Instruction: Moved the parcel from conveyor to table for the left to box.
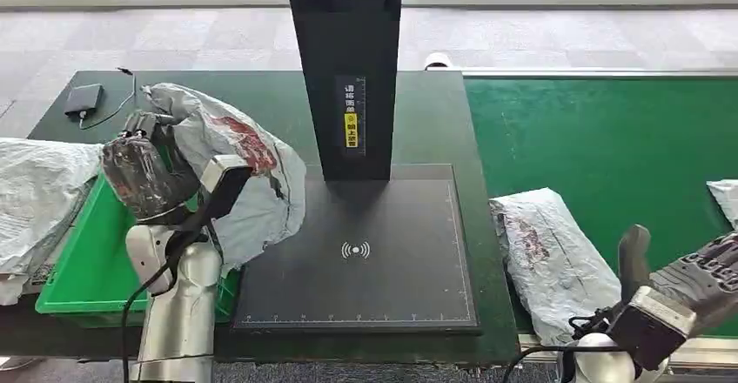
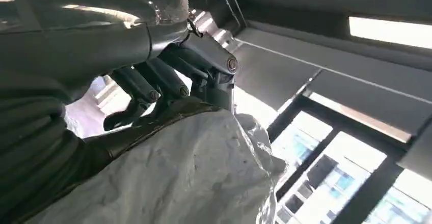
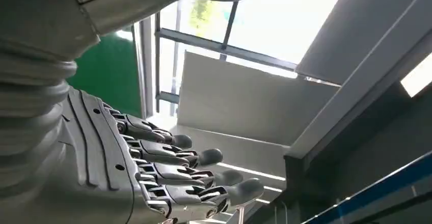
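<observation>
Head view: left robot hand [image 1: 144, 170] holds parcel [image 1: 252, 178] beside scanner post [image 1: 348, 61]; right robot hand [image 1: 696, 283] empty, fingers apart.

parcels showing: 4 – one in left hand [image 1: 144, 174] grip [image 1: 252, 183], one by the scan pad [image 1: 548, 257], one at belt edge [image 1: 724, 198], one over bin [image 1: 35, 200] | green bins sitting: 1 [image 1: 83, 265] | scan pads lying: 1 [image 1: 365, 257] | robot hands showing: 2, right hand [image 1: 696, 283] holding nothing

bin [image 1: 78, 261] left of scan pad [image 1: 365, 252] | conveyor [image 1: 609, 139] right, bearing parcel [image 1: 544, 257]
</observation>
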`<state>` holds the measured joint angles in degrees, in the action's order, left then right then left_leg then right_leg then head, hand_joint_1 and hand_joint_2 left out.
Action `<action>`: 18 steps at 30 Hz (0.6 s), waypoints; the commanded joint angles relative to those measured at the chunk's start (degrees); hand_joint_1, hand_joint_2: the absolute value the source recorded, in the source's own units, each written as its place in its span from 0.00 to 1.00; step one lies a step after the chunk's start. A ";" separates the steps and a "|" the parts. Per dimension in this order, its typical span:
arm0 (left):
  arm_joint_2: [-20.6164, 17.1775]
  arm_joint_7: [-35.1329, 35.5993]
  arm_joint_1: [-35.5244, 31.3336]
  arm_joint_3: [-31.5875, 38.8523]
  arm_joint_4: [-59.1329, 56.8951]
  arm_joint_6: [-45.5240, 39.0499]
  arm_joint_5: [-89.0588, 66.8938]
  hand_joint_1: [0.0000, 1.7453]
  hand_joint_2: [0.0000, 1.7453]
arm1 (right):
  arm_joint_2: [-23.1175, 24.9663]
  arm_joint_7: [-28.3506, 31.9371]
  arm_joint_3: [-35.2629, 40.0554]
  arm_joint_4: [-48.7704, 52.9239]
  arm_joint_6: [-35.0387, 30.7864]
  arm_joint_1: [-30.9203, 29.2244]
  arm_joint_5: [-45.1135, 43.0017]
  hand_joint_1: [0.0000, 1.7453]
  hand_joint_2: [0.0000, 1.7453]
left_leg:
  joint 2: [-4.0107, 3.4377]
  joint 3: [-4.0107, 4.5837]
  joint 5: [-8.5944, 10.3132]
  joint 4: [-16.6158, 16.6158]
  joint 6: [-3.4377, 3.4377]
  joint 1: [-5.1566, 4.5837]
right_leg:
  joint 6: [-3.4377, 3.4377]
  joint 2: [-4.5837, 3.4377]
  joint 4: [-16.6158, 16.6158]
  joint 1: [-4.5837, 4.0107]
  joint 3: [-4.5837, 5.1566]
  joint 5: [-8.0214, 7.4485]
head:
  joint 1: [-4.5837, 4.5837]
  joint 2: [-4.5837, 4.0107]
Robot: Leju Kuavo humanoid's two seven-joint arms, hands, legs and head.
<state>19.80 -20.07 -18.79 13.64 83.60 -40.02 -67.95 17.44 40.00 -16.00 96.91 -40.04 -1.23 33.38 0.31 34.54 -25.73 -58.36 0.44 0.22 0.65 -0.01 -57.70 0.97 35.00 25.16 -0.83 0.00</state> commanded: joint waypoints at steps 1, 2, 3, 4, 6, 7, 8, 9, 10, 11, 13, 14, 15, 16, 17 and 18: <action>0.20 0.43 -5.99 12.22 -2.98 0.02 -2.52 1.00 1.00 | 2.56 0.00 -4.36 -3.39 0.04 -3.15 -0.25 0.00 1.00 | -0.14 -0.12 -0.01 0.05 0.03 0.04 | -0.05 -0.11 0.06 -0.04 -0.09 -0.02 | 0.00 0.00; 0.20 0.43 -5.99 12.22 -2.98 0.02 -2.52 1.00 1.00 | 2.56 0.00 -4.36 -3.39 0.04 -3.15 -0.25 0.00 1.00 | -0.11 -0.08 0.01 0.02 0.05 0.04 | -0.04 -0.11 0.04 -0.04 -0.05 -0.02 | 0.00 0.00; 0.20 0.43 -5.99 12.22 -2.98 0.02 -2.52 1.00 1.00 | 2.56 0.00 -4.36 -3.39 0.04 -3.15 -0.25 0.00 1.00 | -0.14 -0.16 0.00 0.05 0.06 0.06 | -0.07 -0.13 0.07 -0.07 -0.13 -0.02 | 0.00 -0.02; 0.20 1.51 -7.32 14.31 -4.91 0.02 -4.83 1.00 1.00 | 2.56 0.00 -4.36 -3.33 0.04 -3.21 -0.35 0.00 1.00 | -0.07 -0.10 0.01 0.03 0.06 0.06 | -0.05 -0.07 0.06 -0.06 -0.10 -0.02 | 0.00 0.00; 0.20 2.23 -9.72 17.95 -7.25 0.02 -7.19 1.00 1.00 | 2.56 0.00 -4.20 -3.42 0.04 -3.38 -0.63 0.00 1.00 | -0.08 -0.11 0.03 0.05 0.06 0.04 | -0.06 -0.08 0.06 -0.04 -0.10 -0.03 | 0.00 0.00; -0.41 2.94 -10.49 19.05 -8.47 0.02 -7.80 1.00 1.00 | 2.56 0.00 -4.22 -3.52 0.04 -3.42 -0.63 0.00 1.00 | -0.06 -0.09 0.03 0.03 0.06 0.01 | -0.05 -0.07 0.01 -0.01 -0.06 -0.01 | 0.00 0.00; -0.90 2.65 -11.74 20.62 -9.71 0.02 -7.58 1.00 1.00 | 2.56 0.00 -4.14 -3.65 0.04 -3.58 -0.67 0.00 1.00 | -0.10 -0.18 0.03 0.08 0.07 0.04 | -0.08 -0.09 0.08 -0.05 -0.15 -0.03 | 0.00 0.00; -1.56 2.69 -12.53 22.12 -10.94 0.02 -8.01 1.00 1.00 | 2.56 0.00 -4.03 -3.78 0.04 -3.62 -0.56 0.00 1.00 | -0.08 -0.16 0.04 0.07 0.07 0.03 | -0.08 -0.08 0.06 -0.03 -0.13 -0.03 | 0.00 -0.02; -1.63 2.40 -13.43 24.18 -11.90 0.02 -9.37 1.00 1.00 | 2.56 0.00 -4.04 -3.89 0.04 -3.61 -0.63 0.00 1.00 | -0.12 -0.16 0.05 0.08 0.08 0.04 | -0.08 -0.11 0.07 -0.05 -0.12 -0.05 | 0.00 0.00; -1.13 -0.51 -14.94 28.11 -12.99 0.02 -9.24 1.00 1.00 | 2.56 0.00 -4.03 -3.87 0.04 -3.59 -0.62 0.00 1.00 | -0.11 -0.13 0.04 0.06 0.07 0.00 | -0.06 -0.12 0.03 0.00 -0.08 -0.03 | 0.00 0.00; -1.61 -1.20 -16.44 31.99 -14.87 0.02 -10.64 1.00 1.00 | 2.56 0.00 -4.03 -4.01 0.04 -3.49 -0.65 0.00 1.00 | -0.18 -0.17 0.02 0.07 0.08 0.02 | -0.08 -0.18 0.03 -0.02 -0.11 -0.04 | 0.00 -0.02; -1.28 -2.95 -17.54 34.70 -15.45 0.02 -10.77 1.00 1.00 | 2.56 0.00 -3.99 -4.05 0.04 -3.47 -0.65 0.00 1.00 | -0.19 -0.22 0.03 0.12 0.09 0.05 | -0.10 -0.18 0.10 -0.06 -0.16 -0.06 | 0.00 0.00; -1.63 -3.10 -18.25 36.30 -16.55 0.02 -11.26 1.00 1.00 | 2.56 0.00 -3.96 -4.20 0.04 -3.48 -0.62 0.00 1.00 | -0.15 -0.20 0.03 0.10 0.08 0.03 | -0.08 -0.15 0.07 -0.04 -0.14 -0.04 | 0.00 -0.02; -1.78 -2.93 -18.86 37.58 -17.14 0.02 -12.15 1.00 1.00 | 2.56 0.00 -3.99 -4.32 0.04 -3.51 -0.64 0.00 1.00 | -0.13 -0.13 0.04 0.06 0.08 0.03 | -0.06 -0.14 0.03 -0.03 -0.09 -0.03 | 0.00 -0.02; -1.95 -3.09 -19.12 38.28 -17.15 0.02 -11.59 1.00 1.00 | 2.56 0.00 -4.05 -4.35 0.04 -3.53 -0.61 0.00 1.00 | -0.22 -0.24 0.04 0.11 0.09 0.05 | -0.09 -0.21 0.08 -0.05 -0.16 -0.05 | 0.00 0.00; -1.91 -4.04 -19.75 40.08 -17.41 0.02 -11.40 1.00 1.00 | 2.56 0.00 -4.04 -4.43 0.04 -3.56 -0.59 0.00 1.00 | -0.14 -0.15 0.04 0.06 0.08 0.04 | -0.07 -0.14 0.04 -0.05 -0.11 -0.03 | 0.00 -0.02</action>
<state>19.28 -22.27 -30.24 36.62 75.70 -40.02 -78.59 17.44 40.00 -16.02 96.72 -40.04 -1.27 32.92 0.31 34.54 -25.66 -58.35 0.50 0.23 0.64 -0.03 -57.72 0.96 35.01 25.15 -0.83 -0.02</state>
